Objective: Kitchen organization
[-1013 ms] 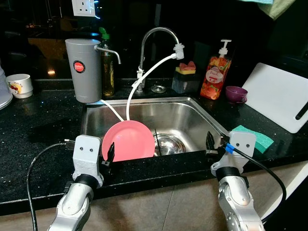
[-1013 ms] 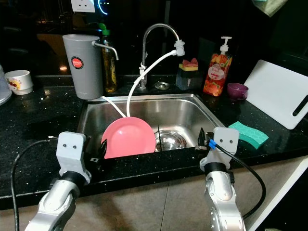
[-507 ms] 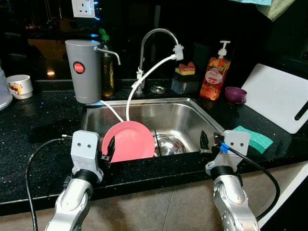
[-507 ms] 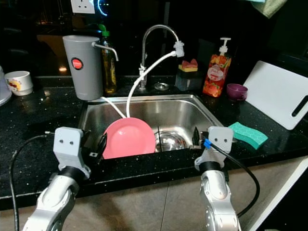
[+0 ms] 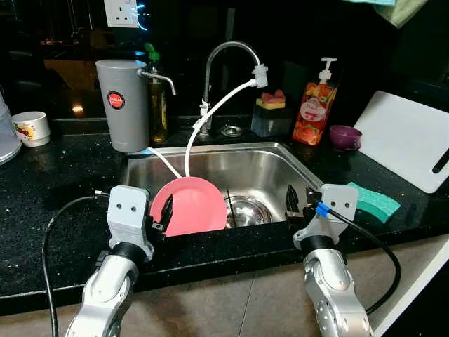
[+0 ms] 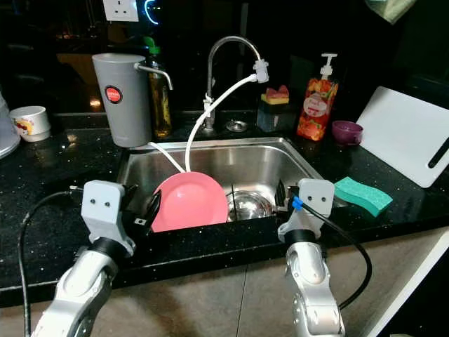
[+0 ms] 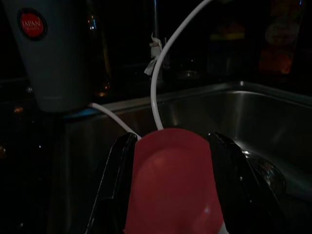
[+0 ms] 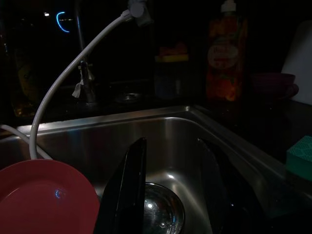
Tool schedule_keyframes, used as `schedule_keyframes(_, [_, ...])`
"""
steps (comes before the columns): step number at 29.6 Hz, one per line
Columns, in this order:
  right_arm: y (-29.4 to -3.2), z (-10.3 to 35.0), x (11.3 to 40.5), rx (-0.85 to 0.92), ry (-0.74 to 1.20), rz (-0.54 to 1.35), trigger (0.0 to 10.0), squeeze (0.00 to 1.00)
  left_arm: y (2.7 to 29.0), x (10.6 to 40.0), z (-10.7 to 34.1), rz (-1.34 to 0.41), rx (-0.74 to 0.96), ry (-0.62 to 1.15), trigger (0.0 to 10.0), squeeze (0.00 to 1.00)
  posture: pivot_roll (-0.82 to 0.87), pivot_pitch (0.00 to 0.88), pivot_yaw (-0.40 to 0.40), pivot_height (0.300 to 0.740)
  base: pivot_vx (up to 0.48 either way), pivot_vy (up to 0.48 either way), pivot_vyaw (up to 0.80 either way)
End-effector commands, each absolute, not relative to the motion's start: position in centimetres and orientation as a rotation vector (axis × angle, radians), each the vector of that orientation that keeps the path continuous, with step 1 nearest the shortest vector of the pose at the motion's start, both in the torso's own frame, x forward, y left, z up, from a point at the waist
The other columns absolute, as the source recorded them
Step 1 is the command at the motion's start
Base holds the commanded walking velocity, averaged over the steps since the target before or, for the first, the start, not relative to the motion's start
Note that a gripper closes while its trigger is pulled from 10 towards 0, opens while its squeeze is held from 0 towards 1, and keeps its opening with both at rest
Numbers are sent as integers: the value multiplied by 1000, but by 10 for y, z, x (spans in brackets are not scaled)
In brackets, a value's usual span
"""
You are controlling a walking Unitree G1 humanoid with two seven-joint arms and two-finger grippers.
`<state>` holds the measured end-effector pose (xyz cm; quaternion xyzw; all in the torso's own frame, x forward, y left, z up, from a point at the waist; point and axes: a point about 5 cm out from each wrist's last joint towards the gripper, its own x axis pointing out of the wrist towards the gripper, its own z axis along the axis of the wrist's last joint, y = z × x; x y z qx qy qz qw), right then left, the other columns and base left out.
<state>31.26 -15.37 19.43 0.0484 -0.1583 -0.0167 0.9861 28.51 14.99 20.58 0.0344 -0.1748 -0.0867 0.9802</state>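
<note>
In front of pink plate [image 5: 194,206] in sink [image 5: 266,160] | left claw [image 7: 170,185] released | right claw [image 8: 170,185] released

You see the plate [image 5: 195,206] standing in the sink [image 5: 259,165] at its front left; the faucet [image 5: 223,53] is behind, and the sponge [image 5: 374,201] lies on the worktop's [image 5: 56,189] right, before the board [image 5: 403,137].

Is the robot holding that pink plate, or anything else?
Not yet. The left gripper is open, in front of the pink plate leaning in the sink, but not clamped on it. The right gripper is open and holds nothing.
</note>
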Motion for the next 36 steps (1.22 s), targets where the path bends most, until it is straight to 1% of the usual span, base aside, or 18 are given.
schedule_keyframes(1, [-153,193,313,98,-314,-26,10000,0,146,288,208,-186,68,-359,10000,0,140,50,-61,740,0,0,0])
schedule_keyframes(9, [-153,199,312,101,-328,-23,10000,0,138,289,212,-202,63,-382,10000,0,126,59,-85,740,0,0,0])
schedule_keyframes(13, [-150,205,312,96,-347,-1,10000,0,134,292,214,-208,51,-393,10000,0,121,52,-82,740,0,0,0])
schedule_keyframes(17, [-153,209,312,97,-364,-17,10000,0,129,293,214,-234,60,-393,10000,0,111,51,-68,740,0,0,0])
schedule_keyframes(20, [-154,212,312,110,-370,-28,10000,0,130,295,218,-237,63,-398,10000,0,108,57,-75,740,0,0,0])
schedule_keyframes(24, [-153,214,312,106,-375,-17,10000,0,130,297,218,-229,57,-401,10000,0,101,54,-63,740,0,0,0])
schedule_keyframes(28, [-159,214,310,113,-376,-47,10000,0,126,297,219,-249,71,-405,10000,0,105,53,-66,740,0,0,0])
schedule_keyframes(32, [-157,213,312,117,-370,-35,10000,0,128,297,222,-239,66,-417,10000,0,123,52,-81,740,0,0,0])
schedule_keyframes(36, [-155,217,316,117,-383,-21,10000,0,129,296,222,-232,65,-413,10000,0,134,37,-66,740,0,0,0])
